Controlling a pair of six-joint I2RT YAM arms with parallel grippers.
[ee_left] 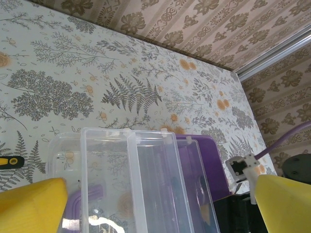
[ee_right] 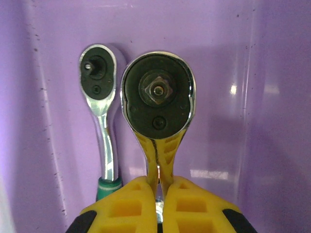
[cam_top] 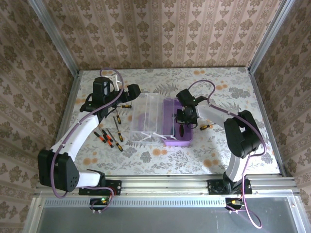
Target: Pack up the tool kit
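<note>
- While the right hand (ee_right: 158,189) is down inside the purple box (ee_right: 272,97), its yellow fingers (ee_right: 133,204) are pressed together on the neck of a ratchet (ee_right: 158,94): chrome head, black face, square drive in the middle.
- Right wrist view: a smaller ratchet (ee_right: 99,97) with a green grip lies on the box floor just left of the held one. The heads are side by side; I cannot tell whether they touch.
- Top view: the box sits mid-bench (cam_top: 233,82), and its clear lid (cam_top: 146,116) is swung open flat to the left, joined along the box's left edge.
- Top view: loose screwdrivers (cam_top: 109,137) with orange-and-black handles lie in a cluster on the bench left of the lid. One more (cam_top: 206,127) lies just right of the box, and another (cam_top: 125,105) near the left arm.
- The left hand (cam_top: 132,92) is at the far-left side of the lid, well apart from the right hand.
- Left wrist view: both its yellow fingertips (ee_left: 34,204) sit at the frame's bottom corners, spread wide with nothing gripped. The lid and the purple box rim lie beyond them, and a purple handle is seen through the lid.
- Same view: a black-and-yellow screwdriver handle end at the left edge, lying on the fern-print bench cover.
</note>
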